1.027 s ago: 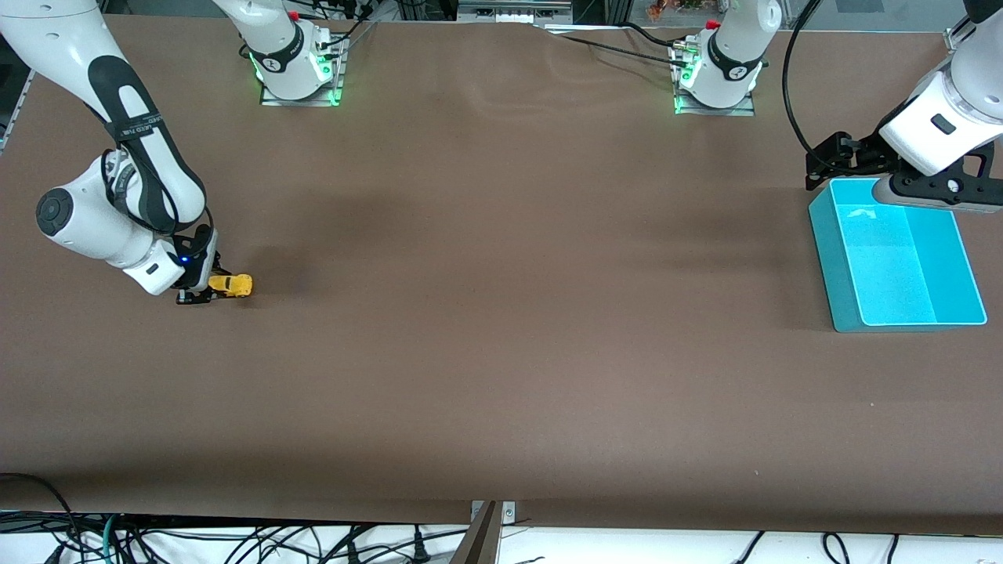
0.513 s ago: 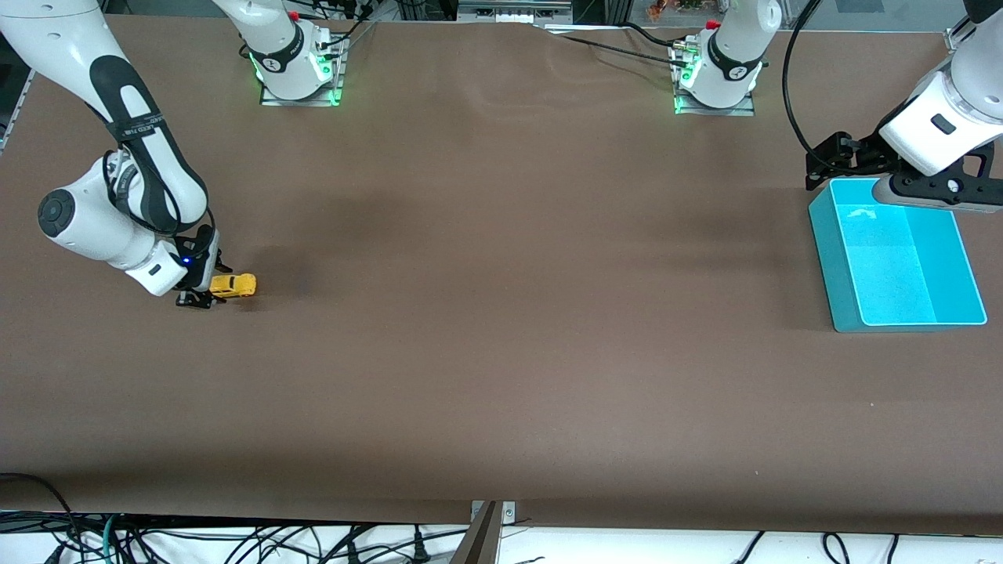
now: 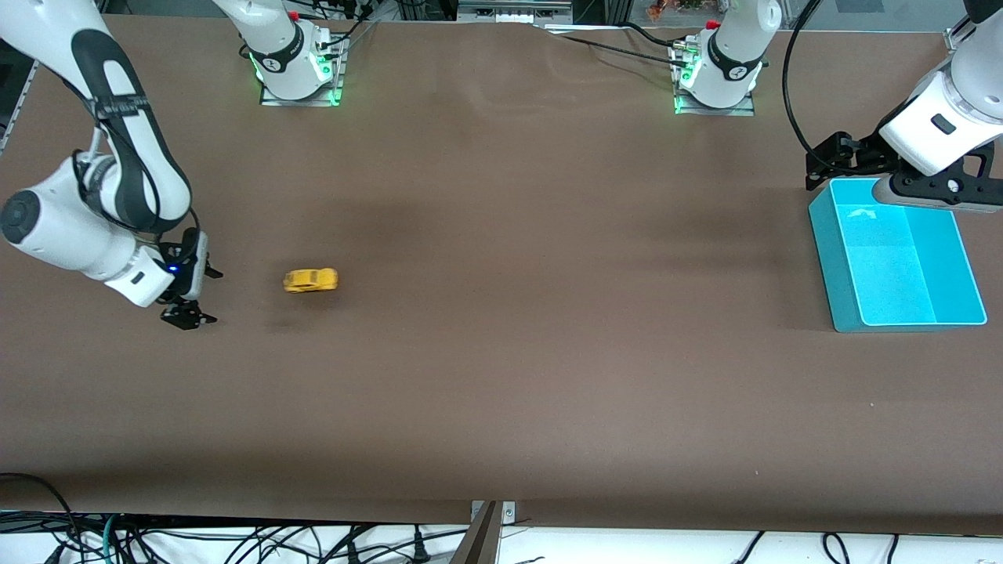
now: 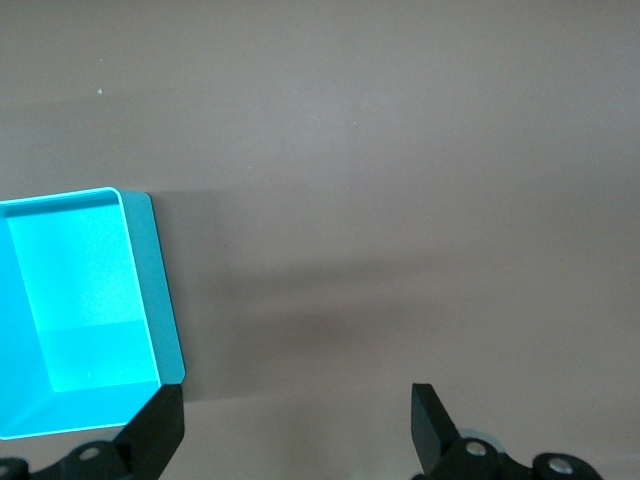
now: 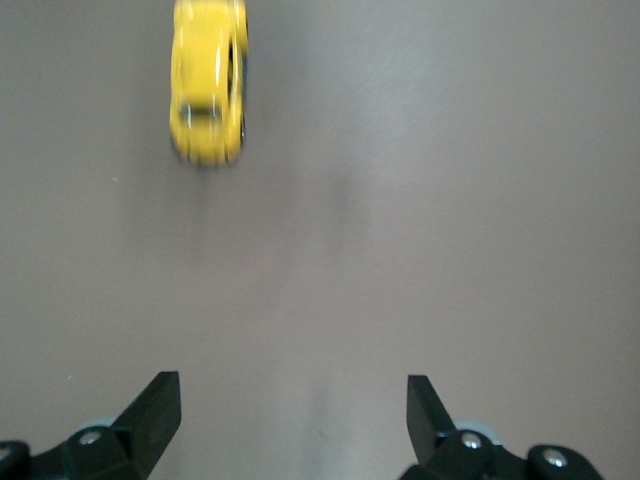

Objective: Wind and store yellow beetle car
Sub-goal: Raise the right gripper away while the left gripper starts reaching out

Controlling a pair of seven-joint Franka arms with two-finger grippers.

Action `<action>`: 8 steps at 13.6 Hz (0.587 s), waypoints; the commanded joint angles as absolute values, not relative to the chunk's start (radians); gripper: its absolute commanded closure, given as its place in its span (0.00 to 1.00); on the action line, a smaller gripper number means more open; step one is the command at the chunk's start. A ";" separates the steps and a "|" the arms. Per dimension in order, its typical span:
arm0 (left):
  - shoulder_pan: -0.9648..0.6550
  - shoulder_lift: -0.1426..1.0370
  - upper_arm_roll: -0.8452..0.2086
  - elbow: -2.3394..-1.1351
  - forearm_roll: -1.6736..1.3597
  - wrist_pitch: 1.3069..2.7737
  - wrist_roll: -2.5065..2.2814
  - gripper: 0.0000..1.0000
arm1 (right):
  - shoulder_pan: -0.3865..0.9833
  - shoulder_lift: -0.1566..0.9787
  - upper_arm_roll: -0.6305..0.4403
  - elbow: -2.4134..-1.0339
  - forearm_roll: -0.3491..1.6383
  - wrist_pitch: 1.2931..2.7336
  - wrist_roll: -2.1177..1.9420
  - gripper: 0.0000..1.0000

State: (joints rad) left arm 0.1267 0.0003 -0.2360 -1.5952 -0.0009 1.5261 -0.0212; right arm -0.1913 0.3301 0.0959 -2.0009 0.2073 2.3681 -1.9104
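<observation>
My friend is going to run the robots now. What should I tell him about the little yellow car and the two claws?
Right gripper: open, holding nothing, low over the table at the right arm's end.
Left gripper: open, holding nothing, waiting above the turquoise bin at the left arm's end.
Yellow beetle car: loose on the table, apart from the right gripper and blurred as if rolling; the bin is a long way off.
Done: the car is let go, apparently wound.
Left: catch the car and put it into the bin, which has nothing in it.

Car (image 3: pixel 310 280) on table (image 3: pixel 501 376), right arm's end; bin (image 3: pixel 893 258) left arm's end.
</observation>
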 commanded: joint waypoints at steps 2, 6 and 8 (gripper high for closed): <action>0.130 -0.006 -0.238 -1.586 0.006 1.509 -0.002 0.00 | -0.198 0.126 0.109 -2.017 0.176 2.234 -1.740 0.00; 0.130 -0.006 -0.241 -1.586 0.005 1.511 -0.002 0.00 | -0.195 -0.020 0.109 -2.019 0.112 2.119 -1.519 0.00; 0.129 0.021 -0.244 -1.586 0.000 1.508 0.000 0.00 | -0.192 -0.055 0.109 -2.017 0.103 2.067 -1.326 0.00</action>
